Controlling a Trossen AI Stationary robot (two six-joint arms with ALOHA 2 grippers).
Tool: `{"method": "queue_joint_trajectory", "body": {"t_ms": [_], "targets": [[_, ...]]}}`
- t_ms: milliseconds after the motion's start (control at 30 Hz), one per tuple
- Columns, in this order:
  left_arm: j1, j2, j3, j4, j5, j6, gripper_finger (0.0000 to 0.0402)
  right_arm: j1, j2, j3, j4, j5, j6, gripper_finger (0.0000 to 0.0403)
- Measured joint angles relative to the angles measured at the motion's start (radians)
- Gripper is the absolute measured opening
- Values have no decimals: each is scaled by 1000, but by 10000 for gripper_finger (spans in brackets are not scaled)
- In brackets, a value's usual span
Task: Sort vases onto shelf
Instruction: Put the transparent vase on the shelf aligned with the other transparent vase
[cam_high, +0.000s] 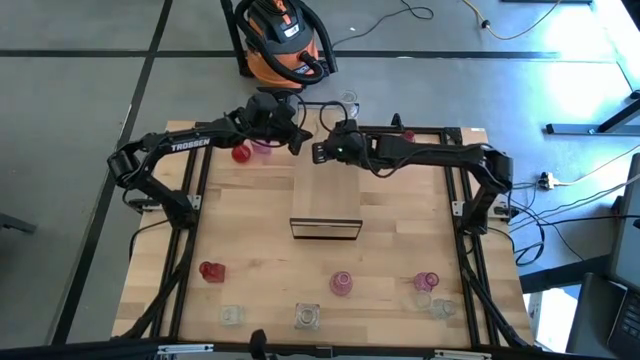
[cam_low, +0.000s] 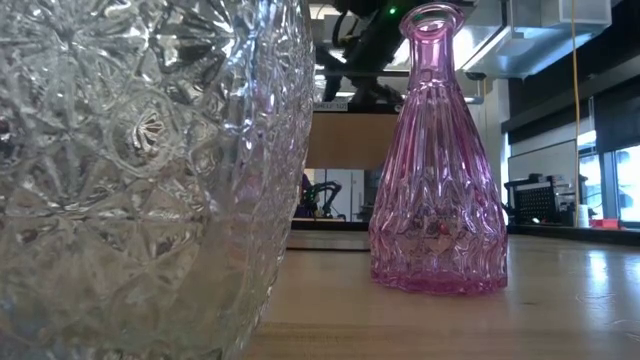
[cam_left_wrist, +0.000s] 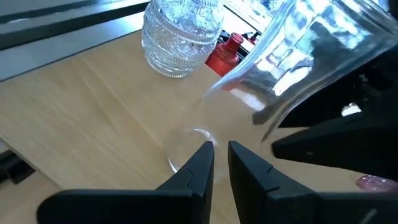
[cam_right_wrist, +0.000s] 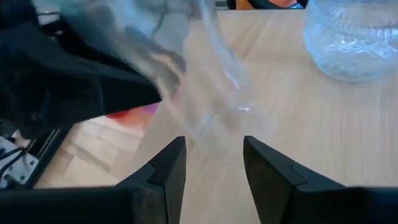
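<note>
At the table's 12 o'clock edge, the left gripper hovers with fingers nearly together, gripping a tilted clear glass vase. Just right, the right gripper holds its fingers apart around the same vase. The long light-wood shelf lies below them, toward centre.

Workshop: concrete floor, shop vacuum, cables.

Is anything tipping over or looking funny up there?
Yes. A clear vase leans steeply at the shelf's far end, between the left tool and right tool, while the cut-glass vase beside it stands upright.
</note>
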Motion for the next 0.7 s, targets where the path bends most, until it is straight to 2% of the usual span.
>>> {"method": "queue_joint_trajectory", "body": {"t_ms": [167,367,567,700], "targets": [[26,0,0,1,-1,16,41,-26,27,0,70,0,10,144],[70,4,0,8,5,27,41,-47,32,0,69,18,37,144],[95,94,0,86,78,-15,41,-49,32,0,70,28,37,144],[93,147,0,92,78,-15,41,-48,32,0,75,18,40,144]]}}
